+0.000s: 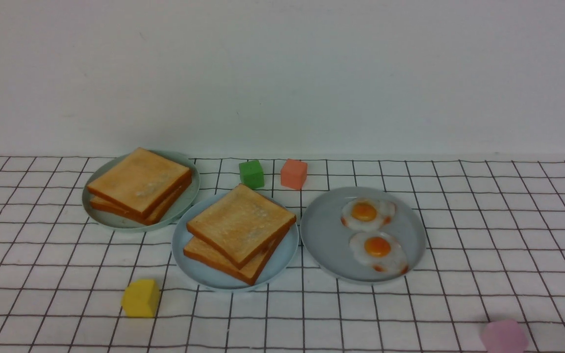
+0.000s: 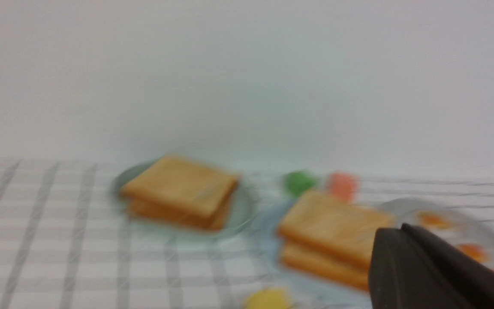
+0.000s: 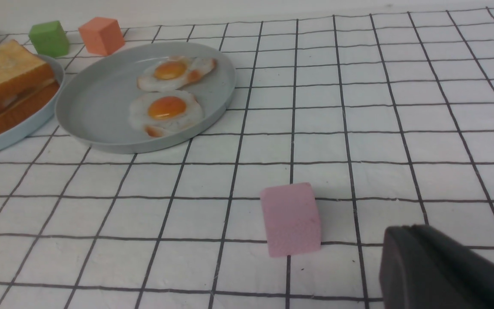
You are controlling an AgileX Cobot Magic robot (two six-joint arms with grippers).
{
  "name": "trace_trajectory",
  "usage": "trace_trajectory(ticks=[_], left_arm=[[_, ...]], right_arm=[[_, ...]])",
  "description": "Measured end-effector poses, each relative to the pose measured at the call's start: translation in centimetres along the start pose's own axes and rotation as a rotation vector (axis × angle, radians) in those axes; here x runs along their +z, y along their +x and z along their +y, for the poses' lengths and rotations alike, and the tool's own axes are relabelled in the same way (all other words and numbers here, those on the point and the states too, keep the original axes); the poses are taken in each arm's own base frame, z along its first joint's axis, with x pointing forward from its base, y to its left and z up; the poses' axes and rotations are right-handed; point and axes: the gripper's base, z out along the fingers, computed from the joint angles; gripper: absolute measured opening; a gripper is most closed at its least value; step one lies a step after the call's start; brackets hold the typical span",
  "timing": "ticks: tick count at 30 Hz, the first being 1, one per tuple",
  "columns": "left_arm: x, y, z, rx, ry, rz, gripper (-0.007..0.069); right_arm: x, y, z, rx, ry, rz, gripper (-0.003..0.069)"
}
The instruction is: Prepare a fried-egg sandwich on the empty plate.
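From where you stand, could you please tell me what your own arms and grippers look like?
Only the ends show: the left gripper and the right gripper each have dark, nearly black fingers that taper to narrow tips. I see no cables or markings, and my arms are out of sight.

Front view high, facing plain wall

Left tool shut, at front view's lower left edge; right tool shut.

Matte black, smooth left pincer; dark grey-black right pincer, tapering, blunt-cornered; plain visible faces
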Motion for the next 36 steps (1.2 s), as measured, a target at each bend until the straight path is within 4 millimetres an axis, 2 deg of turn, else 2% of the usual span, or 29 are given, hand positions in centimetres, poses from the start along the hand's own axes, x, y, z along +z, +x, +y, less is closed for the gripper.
trace_trajectory(ticks=[1, 2, 3, 4, 6, 36], left_arm=[[0.3, 2.0, 0.8, -0.031, -0.079, 0.065, -0.0013], [0.4, 3.0, 1.1, -0.055, -0.109, 0.114, -0.0013], [0.4, 3.0, 1.1, -0.055, -0.113, 0.113, -0.0013], [0.3, 4.2, 1.4, -0.087, -0.152, 0.201, -0.0013], [0.2, 4.7, 1.5, -0.105, -0.172, 0.245, -0.0013], [0.2, 4.8, 1.6, -0.113, -0.176, 0.253, -0.0013]], right_arm=[[0.0, 0.0, 0.0, 0.000, 0.000, 0.000, 0.0006], [0.0, 0.0, 0.0, 0.000, 0.000, 0.000, 0.0007], [0.0, 0.0, 0.0, 0.000, 0.000, 0.000, 0.0007], [0.0, 0.0, 0.0, 0.000, 0.000, 0.000, 0.0008], [0.0, 0.0, 0.0, 0.000, 0.000, 0.000, 0.0010], [0.0, 0.0, 0.0, 0.001, 0.000, 0.000, 0.0016]])
